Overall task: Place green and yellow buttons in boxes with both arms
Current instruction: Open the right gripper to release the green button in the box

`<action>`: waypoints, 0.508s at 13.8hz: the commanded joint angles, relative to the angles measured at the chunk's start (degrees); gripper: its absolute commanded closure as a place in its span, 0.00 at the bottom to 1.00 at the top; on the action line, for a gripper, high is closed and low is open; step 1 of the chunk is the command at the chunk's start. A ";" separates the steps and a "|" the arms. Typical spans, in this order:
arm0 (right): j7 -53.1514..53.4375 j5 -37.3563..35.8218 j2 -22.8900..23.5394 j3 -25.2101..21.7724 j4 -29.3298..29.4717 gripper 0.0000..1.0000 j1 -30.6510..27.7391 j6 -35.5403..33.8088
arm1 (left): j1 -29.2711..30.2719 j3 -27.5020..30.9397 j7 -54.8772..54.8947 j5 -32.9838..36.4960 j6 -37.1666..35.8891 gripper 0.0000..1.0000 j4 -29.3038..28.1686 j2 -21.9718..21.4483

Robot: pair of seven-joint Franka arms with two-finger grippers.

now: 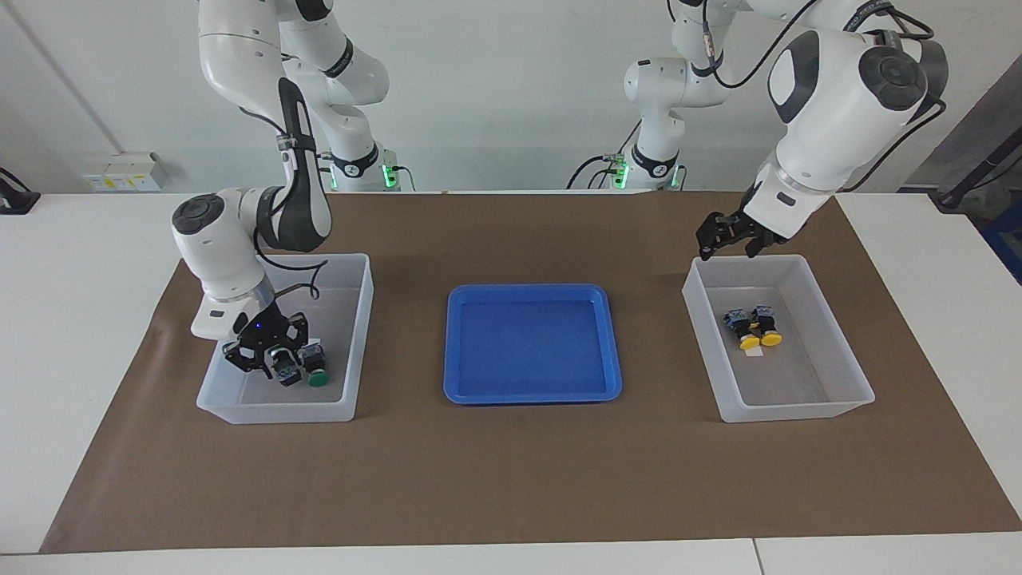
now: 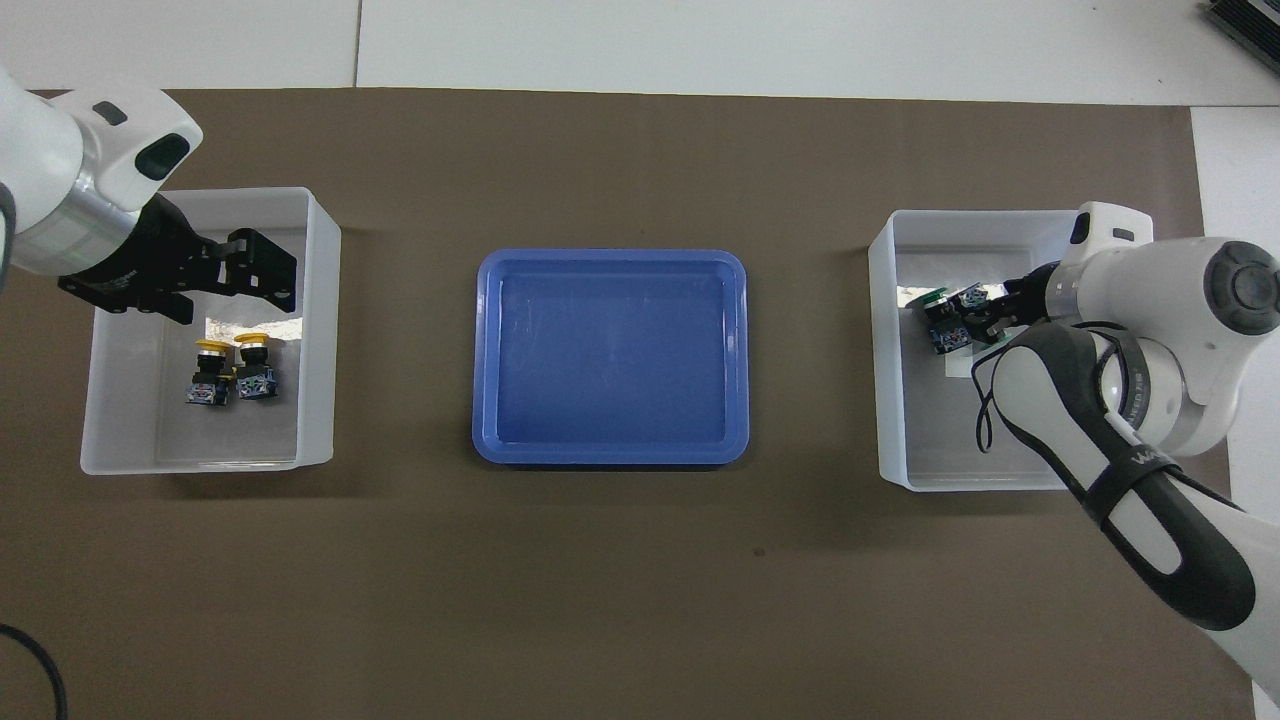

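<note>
A: We're dipping our right gripper (image 1: 275, 361) into the right-end box (image 1: 357, 319), hovering at the greens (image 1: 311, 372); can't tell its fingers.

B: Left gripper (image 1: 728, 239) is hanging spread open over the other box (image 1: 830, 319); yellows (image 1: 754, 327) are sitting together inside.

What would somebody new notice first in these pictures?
Probably the shallow bright blue plastic tray at the middle of the brown mat. Next, the right tool, low inside the translucent whitish bin with the green-capped buttons. The left tool hangs over the matching bin holding two yellow-capped buttons.
</note>
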 commanded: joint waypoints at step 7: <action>22.95 -0.73 -5.25 0.81 5.47 0.00 -0.02 -7.85 | 1.83 0.06 0.41 -0.06 4.05 0.00 -1.78 -1.58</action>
